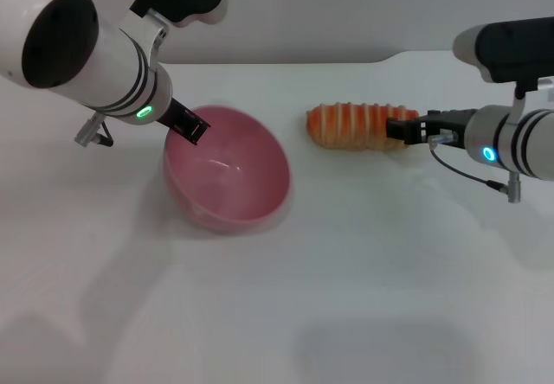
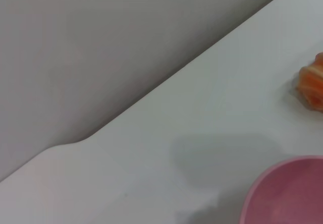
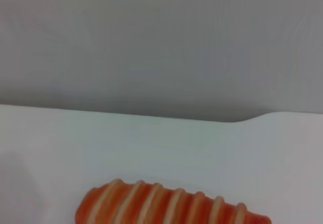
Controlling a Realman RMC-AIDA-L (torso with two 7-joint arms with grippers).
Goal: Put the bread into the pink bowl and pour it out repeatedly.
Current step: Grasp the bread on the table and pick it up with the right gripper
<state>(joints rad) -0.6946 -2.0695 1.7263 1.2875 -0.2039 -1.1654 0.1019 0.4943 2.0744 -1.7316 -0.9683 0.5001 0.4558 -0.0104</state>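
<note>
Head view: the pink bowl (image 1: 228, 176) is tipped, its mouth facing up and toward the bread's side. The left hand (image 1: 189, 126) sits at the bowl's rim on the side farthest from the bread and appears clenched on that rim. The bread (image 1: 359, 125) lies on the white counter (image 1: 346, 297), near the bowl but apart from it, on the side away from the left hand. Its long axis runs across the view, one end pointing at the bowl, the other at the right hand (image 1: 400, 131). That hand is at the loaf's far end, and seems to be closed on it, though the contact is small here.

Left wrist view: only an arc of the bowl (image 2: 287, 193) and the nearer tip of the bread (image 2: 313, 85) show, with bare counter (image 2: 166, 148) between them. No fingers appear.

Right wrist view: the bread (image 3: 166, 206) lies sideways across the bottom, its pale ridges crossing its length, the counter (image 3: 151, 143) beyond it.

Judged from its gloss, the loaf is probably smooth, light and slippery, perhaps slightly yielding. An end grip may let it swing, so a hold across the middle, between ridges, would be steadier. The bowl looks light, stiff and slick, and a rim pinch suits tipping it.
</note>
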